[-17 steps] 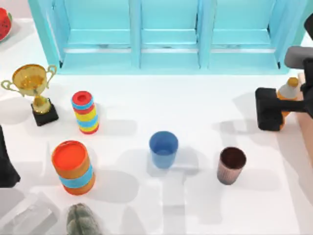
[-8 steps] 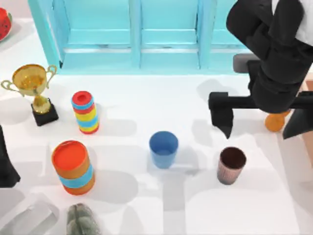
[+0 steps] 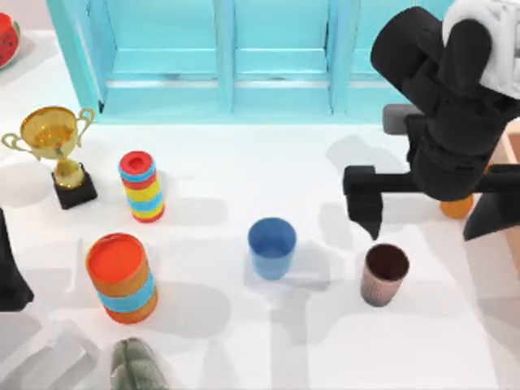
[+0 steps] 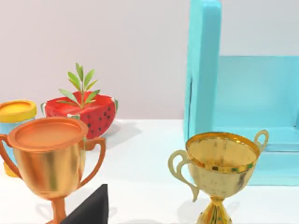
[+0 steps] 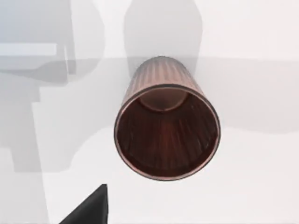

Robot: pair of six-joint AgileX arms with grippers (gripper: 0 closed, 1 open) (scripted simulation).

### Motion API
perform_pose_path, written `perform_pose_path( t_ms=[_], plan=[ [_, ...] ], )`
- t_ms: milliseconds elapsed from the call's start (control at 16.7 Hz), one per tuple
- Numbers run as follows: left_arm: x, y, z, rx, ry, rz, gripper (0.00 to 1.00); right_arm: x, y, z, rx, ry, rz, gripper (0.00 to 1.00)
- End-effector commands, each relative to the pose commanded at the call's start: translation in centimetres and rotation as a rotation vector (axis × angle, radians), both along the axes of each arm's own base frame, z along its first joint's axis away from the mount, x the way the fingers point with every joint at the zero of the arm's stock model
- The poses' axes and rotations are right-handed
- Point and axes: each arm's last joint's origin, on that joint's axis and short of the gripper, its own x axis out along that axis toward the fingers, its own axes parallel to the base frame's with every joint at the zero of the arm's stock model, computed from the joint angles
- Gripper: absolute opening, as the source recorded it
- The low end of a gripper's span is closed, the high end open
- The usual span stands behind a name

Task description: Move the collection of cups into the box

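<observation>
Hovering above the brown cup (image 3: 383, 275), the right gripper (image 3: 426, 218) looks open, I think, and next must drop down around it, then squeeze.

desk (image 3: 244, 162): plain white
blue cup (image 3: 271, 247): solid blue inside and out
brown cup (image 3: 383, 274): dark brown interior, speckled pinkish-brown outside; fine ribbed streaks are seen in the right wrist view (image 5: 167, 131)
shelf unit (image 3: 276, 57): turquoise
small striped cylinder (image 3: 141, 186): red, blue and yellow bands
large striped cylinder (image 3: 120, 277): orange top, orange and blue bands
trophy (image 3: 55, 138): gold on a black base
right pincer (image 3: 431, 207): black
box (image 3: 513, 154): tan edge at 3 o'clock
</observation>
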Motion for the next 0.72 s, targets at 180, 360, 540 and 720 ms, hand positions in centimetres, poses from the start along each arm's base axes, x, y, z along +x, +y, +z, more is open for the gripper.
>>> perform_pose_path(
  t_ms=[180, 360, 540, 720],
  plan=[
    [0.0, 0.0, 0.0, 0.0, 0.0, 0.0, 1.0, 0.3, 0.2, -3.7, 0.008, -0.013, 0.0, 1.0],
    [0.0, 0.0, 0.0, 0.0, 0.0, 0.0, 1.0, 0.0, 0.1, -6.9, 0.006, -0.011, 0.0, 1.0],
    [0.0, 0.0, 0.0, 0.0, 0.0, 0.0, 1.0, -0.2, 0.0, -7.9, 0.003, -0.005, 0.0, 1.0],
    [0.0, 0.0, 0.0, 0.0, 0.0, 0.0, 1.0, -0.2, 0.0, -7.9, 0.003, -0.005, 0.0, 1.0]
  ],
)
